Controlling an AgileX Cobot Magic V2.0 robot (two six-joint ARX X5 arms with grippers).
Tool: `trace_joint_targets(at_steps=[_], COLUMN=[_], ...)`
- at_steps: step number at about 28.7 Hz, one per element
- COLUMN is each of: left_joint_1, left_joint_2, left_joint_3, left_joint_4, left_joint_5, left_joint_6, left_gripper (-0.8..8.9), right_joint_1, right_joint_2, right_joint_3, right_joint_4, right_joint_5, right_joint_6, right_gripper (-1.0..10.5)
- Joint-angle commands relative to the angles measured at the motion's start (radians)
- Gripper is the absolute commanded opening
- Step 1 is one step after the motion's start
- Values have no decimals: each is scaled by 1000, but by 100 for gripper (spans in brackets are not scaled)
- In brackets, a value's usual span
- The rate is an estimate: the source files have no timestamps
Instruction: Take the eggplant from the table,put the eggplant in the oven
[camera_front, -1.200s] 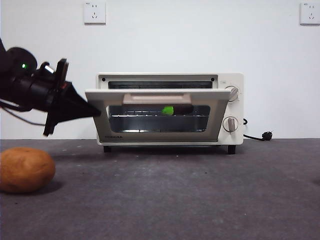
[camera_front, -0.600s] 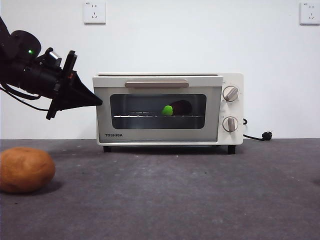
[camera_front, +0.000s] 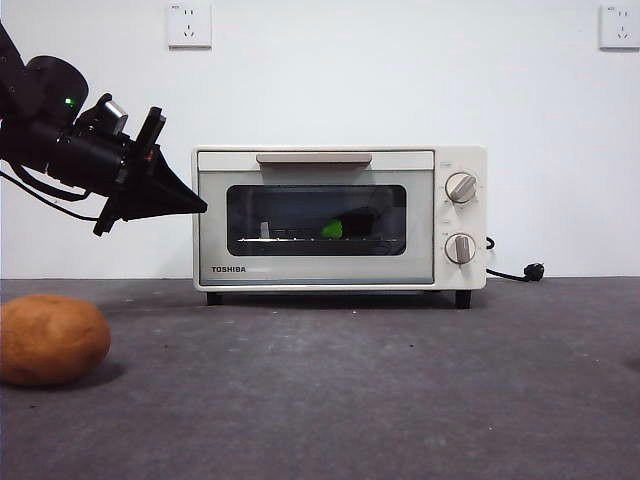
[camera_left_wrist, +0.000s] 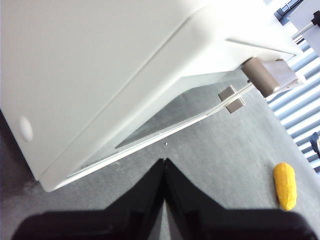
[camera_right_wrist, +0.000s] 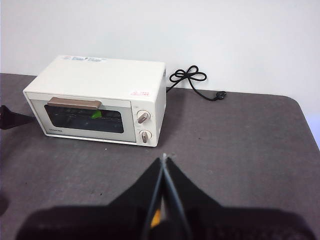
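The cream-white oven (camera_front: 340, 160) stands at the back of the dark grey table (camera_front: 350, 400) with its glass door closed. Through the window I see the eggplant (camera_front: 352, 222) lying on the wire rack, its green cap (camera_right_wrist: 96, 114) showing in the right wrist view too. My left gripper (camera_front: 198, 207) hovers shut by the oven's upper left corner, its tip (camera_left_wrist: 164, 162) at the front of the door's left edge. My right gripper (camera_right_wrist: 164, 160) is shut, high above the table and well in front of the oven (camera_right_wrist: 100, 75).
A round orange-brown potato (camera_front: 50, 340) lies at the front left of the table. A yellow toy (camera_left_wrist: 285, 186) lies on the table out to the oven's front right. The black power cord (camera_right_wrist: 192, 77) trails behind the oven's right side.
The oven door has swung up from half open to fully closed. My left gripper has risen a little and moved in toward the oven, pushing the door shut.
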Motion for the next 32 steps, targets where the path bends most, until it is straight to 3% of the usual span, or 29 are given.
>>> trace_joint_targets(at_steps=[1, 10, 19, 24, 32], left_joint_1=[-3, -12, -24, -42, -99], left_joint_2=[-1, -88, -319, -493, -803], left_joint_3=[6, 6, 6, 7, 7], left_joint_4=[-2, -80, -153, -277, -522], left_joint_5=[22, 37, -17, -140, -455], left_joint_6=[-15, -13, -10, 34, 181], left_gripper=[-6, -6, -6, -6, -6], right_joint_1=[1, 1, 1, 1, 1], right_joint_2=[-3, -3, -3, -3, -3], right_joint_3=[-3, -3, -3, -3, -3], right_joint_4=[-23, -23, -23, -23, -23], right_joint_5=[3, 3, 3, 3, 3], right_joint_6=[11, 11, 10, 10, 10], right_gripper=[-8, -2, -1, 0, 0])
